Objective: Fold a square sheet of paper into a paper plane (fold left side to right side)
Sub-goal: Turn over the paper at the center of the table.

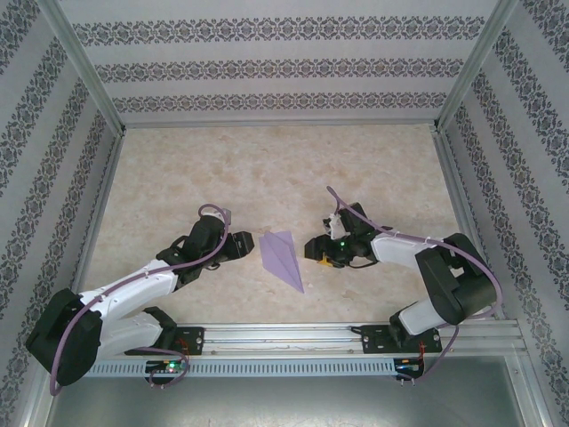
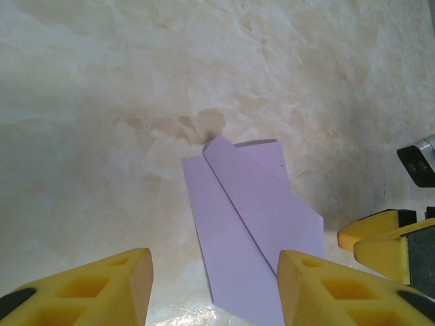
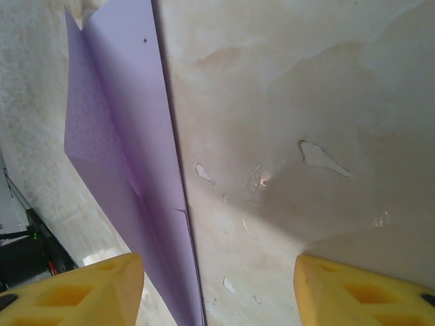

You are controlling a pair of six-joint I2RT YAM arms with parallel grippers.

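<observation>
Paper plane (image 1: 284, 258), a lavender dart of layered folds, lay flat on the marbled counter (image 1: 267, 169), its sharp tip toward the near edge. We saw it between the left arm (image 1: 142, 289) and the right arm (image 1: 418, 253). Just beside its left edge the left jaws stood apart and empty; close on its right the right jaws were spread too, gripping nothing.

Lavender-purple folded paper plane (image 2: 251, 238) flat on marbled beige table (image 2: 102, 102).
Yellow jaws of the left gripper (image 2: 214, 288) stand apart just left of it.
</observation>
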